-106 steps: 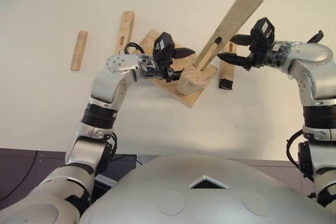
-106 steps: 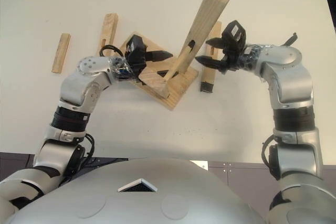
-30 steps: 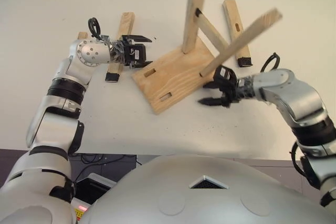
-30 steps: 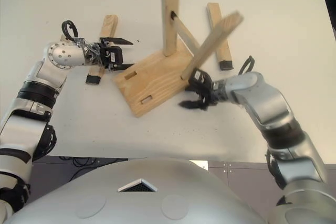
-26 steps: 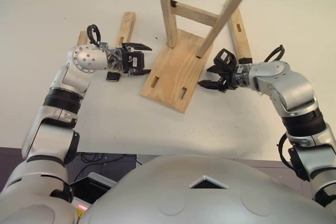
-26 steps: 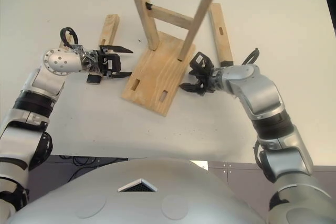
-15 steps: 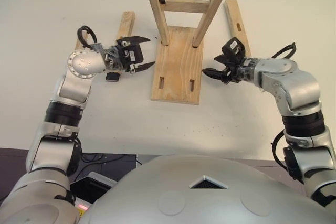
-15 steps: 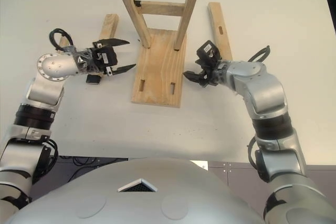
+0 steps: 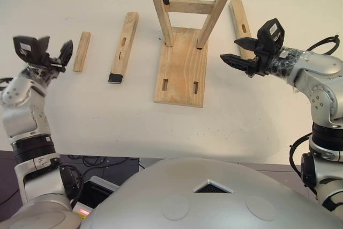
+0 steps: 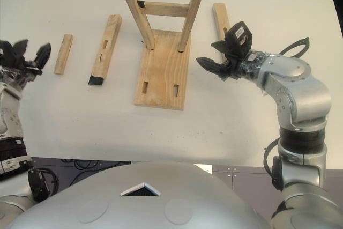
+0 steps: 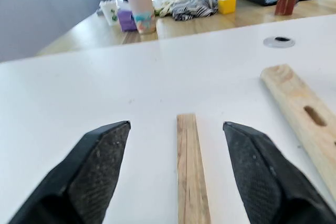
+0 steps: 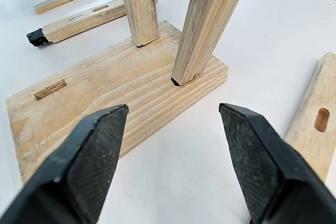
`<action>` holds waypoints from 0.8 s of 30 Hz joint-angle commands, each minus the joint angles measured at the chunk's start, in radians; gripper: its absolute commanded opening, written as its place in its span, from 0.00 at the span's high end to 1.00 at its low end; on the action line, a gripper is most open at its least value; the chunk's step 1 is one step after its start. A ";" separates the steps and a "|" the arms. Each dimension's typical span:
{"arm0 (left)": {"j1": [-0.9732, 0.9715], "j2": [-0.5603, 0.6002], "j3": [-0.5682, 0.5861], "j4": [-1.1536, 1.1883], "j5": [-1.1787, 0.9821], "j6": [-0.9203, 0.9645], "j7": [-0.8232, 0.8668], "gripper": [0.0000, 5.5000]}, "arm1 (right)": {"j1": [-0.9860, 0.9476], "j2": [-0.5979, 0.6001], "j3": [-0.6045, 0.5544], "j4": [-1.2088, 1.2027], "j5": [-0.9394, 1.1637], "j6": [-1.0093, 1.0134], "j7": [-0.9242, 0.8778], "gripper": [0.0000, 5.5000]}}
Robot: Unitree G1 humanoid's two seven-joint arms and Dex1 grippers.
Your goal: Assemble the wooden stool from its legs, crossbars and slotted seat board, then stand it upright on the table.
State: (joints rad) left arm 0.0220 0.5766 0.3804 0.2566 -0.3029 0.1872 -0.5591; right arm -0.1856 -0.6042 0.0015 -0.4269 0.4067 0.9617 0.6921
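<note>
Left eye view: seat board (image 9: pixel 180 71) flat on counter (image 9: pixel 107 116), slots up, two legs (image 9: pixel 160 9) and a crossbar (image 9: pixel 190 6) seated toward far edge; right end effector (image 9: pixel 229 48) released beside it, left end effector (image 9: pixel 53 47) released, lined on short crossbar (image 9: pixel 81 51) near left edge, likely next pick.

Silver arms (image 9: pixel 321 73), black joint rings (image 9: pixel 326 132), looped cables (image 9: pixel 320 42), seemingly rubbery fingers (image 12: pixel 100 161).

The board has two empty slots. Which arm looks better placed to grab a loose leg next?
Probably the right. The right gripper hovers open just beside the board, close to the loose leg lying there. The left gripper, also open, is out past the short bar, farther from the other leg.
</note>
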 commanded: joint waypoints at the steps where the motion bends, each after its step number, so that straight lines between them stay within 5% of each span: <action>1: 0.014 -0.033 -0.033 0.097 -0.004 -0.022 -0.054 0.41 | -0.025 -0.018 0.004 -0.004 0.013 0.004 0.000 0.42; 5: -0.004 -0.039 -0.056 0.204 0.023 -0.014 -0.048 0.41 | -0.037 -0.013 0.022 -0.005 0.014 0.008 -0.001 0.42; 12: -0.030 -0.034 -0.076 0.354 0.049 -0.048 -0.044 0.61 | -0.025 0.001 0.035 -0.026 0.028 0.018 -0.026 0.42; 19: -0.123 -0.049 -0.111 0.495 0.082 -0.147 -0.030 0.77 | -0.226 0.154 -0.119 0.113 0.170 0.026 -0.093 0.42; 24: -0.250 -0.148 -0.093 -0.099 -0.083 -0.350 -0.014 0.77 | -0.319 0.319 -0.292 0.086 0.453 0.054 -0.174 0.42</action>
State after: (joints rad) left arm -0.1249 0.4630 0.3143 0.4854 -0.3193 -0.1158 -0.5880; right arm -0.4512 -0.3683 -0.2248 -0.3179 0.7409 0.9912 0.5802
